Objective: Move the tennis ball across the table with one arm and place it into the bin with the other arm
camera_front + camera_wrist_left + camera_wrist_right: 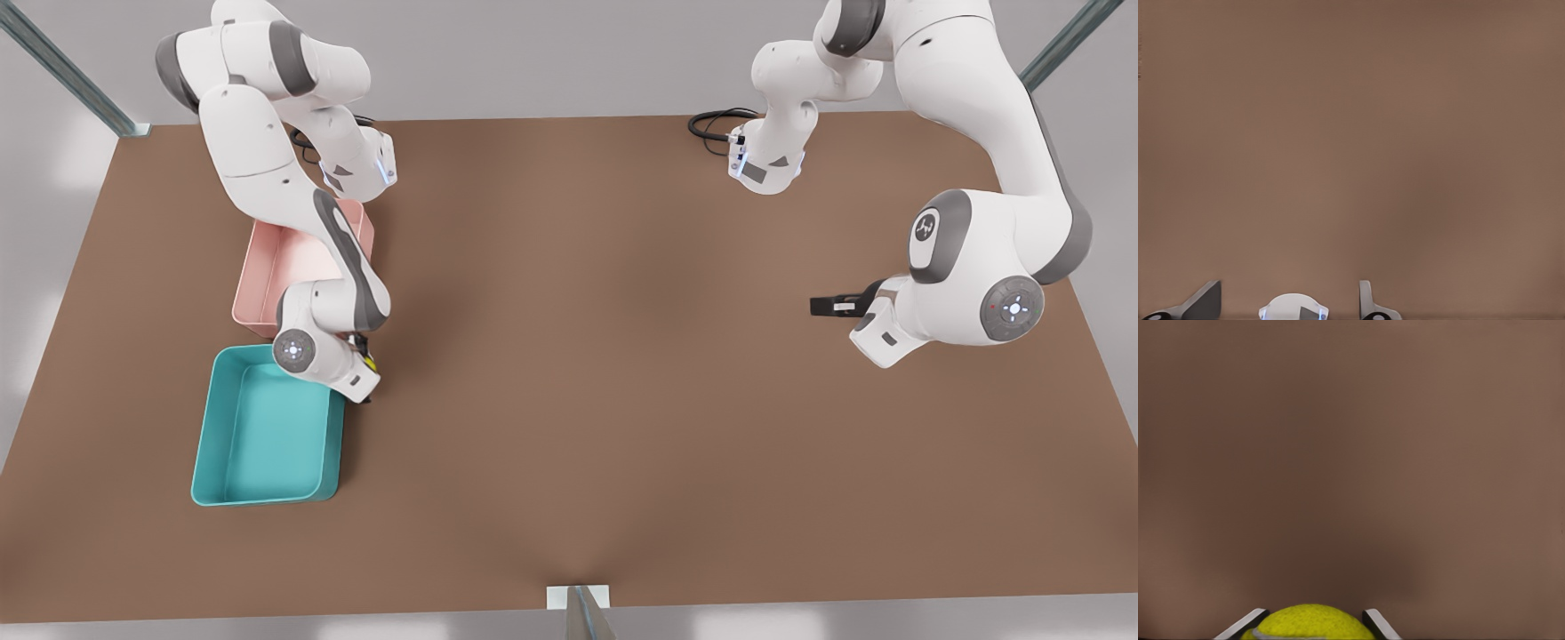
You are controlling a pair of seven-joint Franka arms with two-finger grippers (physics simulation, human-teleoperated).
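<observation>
The yellow-green tennis ball (1308, 625) sits between the two fingers of my right gripper (1313, 612), which is shut on it over bare brown table (578, 373). In the front view that gripper (366, 372) is on the front view's left, just beside the far right corner of the teal bin (267, 436), and only a sliver of the ball (370, 362) peeks out under the wrist. My left gripper (818, 306) waits at the front view's right, high above the table, and its fingers (1205, 303) stand apart and hold nothing.
A pink tray (276, 276) lies just behind the teal bin, partly covered by the right arm. A black cable (711, 123) coils at the table's far edge. Metal frame posts stand at the corners and at the near edge.
</observation>
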